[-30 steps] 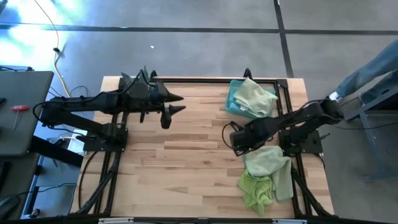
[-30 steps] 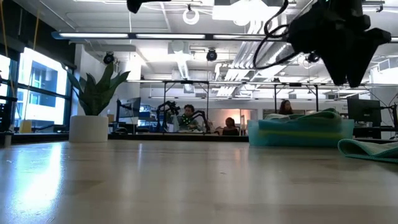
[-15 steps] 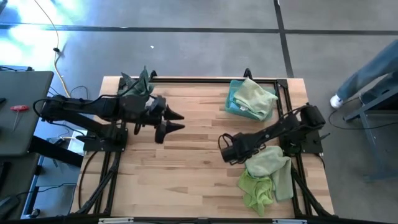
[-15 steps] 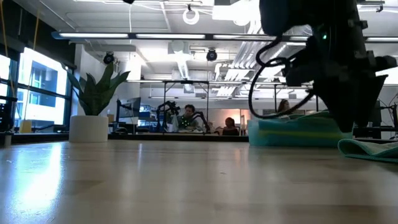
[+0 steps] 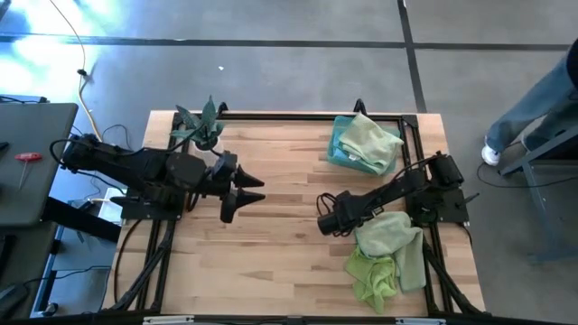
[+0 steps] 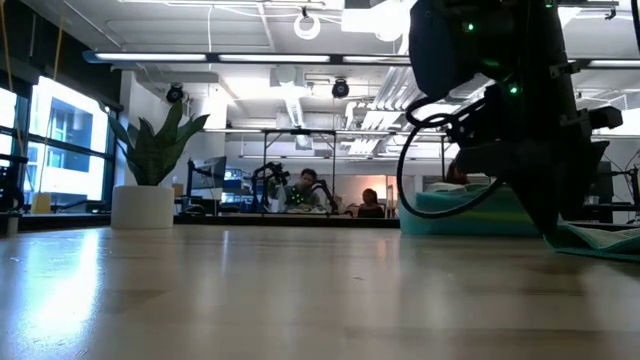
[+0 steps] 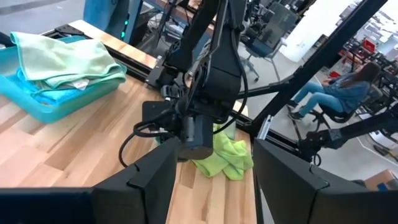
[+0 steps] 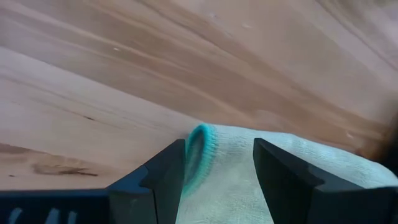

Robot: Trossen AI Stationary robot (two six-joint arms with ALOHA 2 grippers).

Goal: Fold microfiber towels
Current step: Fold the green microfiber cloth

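A pale green microfiber towel (image 5: 390, 233) lies crumpled on the table at the right, partly over a lime green towel (image 5: 372, 276). More towels (image 5: 368, 140) lie piled in a teal bin (image 5: 339, 149) at the far right. My right gripper (image 5: 328, 219) points down at the pale towel's left edge. It is open, and the towel's teal-hemmed corner (image 8: 200, 154) lies between its fingers. My left gripper (image 5: 246, 188) hovers open over the table's left half and points toward the right arm.
A spiky green plant (image 5: 203, 125) in a white pot (image 6: 142, 206) stands at the far left corner. A black frame (image 5: 271, 115) runs along the table's far edge. Bare wood (image 5: 271, 253) lies between the arms and toward the near edge. A person's legs (image 5: 533, 108) show beyond the right edge.
My right gripper has come down to the table, ending at the pale towel's edge. My left gripper has swung toward the near edge, away from the plant, and has rolled. The towels have not moved.
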